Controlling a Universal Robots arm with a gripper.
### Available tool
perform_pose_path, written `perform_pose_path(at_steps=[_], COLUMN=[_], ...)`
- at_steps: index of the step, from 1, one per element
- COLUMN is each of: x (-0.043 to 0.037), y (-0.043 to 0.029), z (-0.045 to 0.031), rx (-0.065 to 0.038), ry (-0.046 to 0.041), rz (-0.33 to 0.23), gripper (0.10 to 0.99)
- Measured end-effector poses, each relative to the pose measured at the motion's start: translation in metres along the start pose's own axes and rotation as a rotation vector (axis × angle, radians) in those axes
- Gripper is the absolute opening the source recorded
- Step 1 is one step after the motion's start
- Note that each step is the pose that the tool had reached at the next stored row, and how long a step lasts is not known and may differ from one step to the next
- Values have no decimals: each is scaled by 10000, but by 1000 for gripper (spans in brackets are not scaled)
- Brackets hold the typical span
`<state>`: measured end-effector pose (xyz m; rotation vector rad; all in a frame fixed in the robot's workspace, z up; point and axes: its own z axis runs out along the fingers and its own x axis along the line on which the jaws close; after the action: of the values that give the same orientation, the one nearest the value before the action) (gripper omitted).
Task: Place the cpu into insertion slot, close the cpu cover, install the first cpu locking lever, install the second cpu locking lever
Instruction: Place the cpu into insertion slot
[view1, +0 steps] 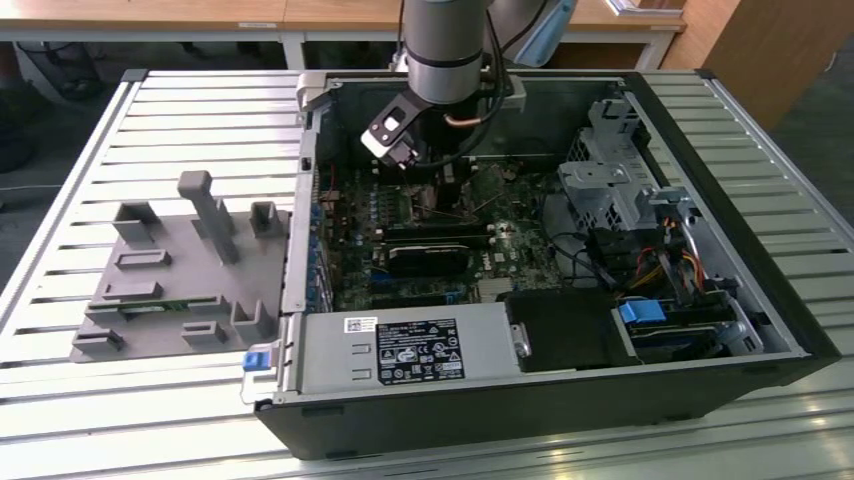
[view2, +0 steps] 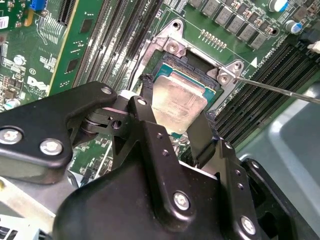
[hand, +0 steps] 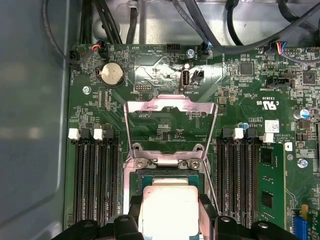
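Your pincer (view2: 174, 104) is clamped on the cpu (view2: 181, 97) by its edges, right over the insertion slot (view2: 194, 62), upper middle in the exterior view. Light, stiff and fragile, I'd guess, so hold it by the edges only.

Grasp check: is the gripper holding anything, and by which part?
The chip, pinched by two opposite side edges between the fingers, over the socket.

Robotics lab or assembly workshop: open desktop computer case (view1: 534, 420) lying on slatted aluminium workbench (view1: 200, 110), grey moulded parts fixture (view1: 160, 290) alongside, wooden desks (view1: 174, 12) behind, robot arm (view1: 447, 45) reaching in from above.
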<state>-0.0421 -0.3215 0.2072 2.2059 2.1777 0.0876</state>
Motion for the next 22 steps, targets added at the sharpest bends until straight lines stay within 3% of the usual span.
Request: perform_pose_path(at_steps=[22], x=[16], y=[-17], z=[120], rx=[12], ry=[-8], rz=[116], gripper=[529])
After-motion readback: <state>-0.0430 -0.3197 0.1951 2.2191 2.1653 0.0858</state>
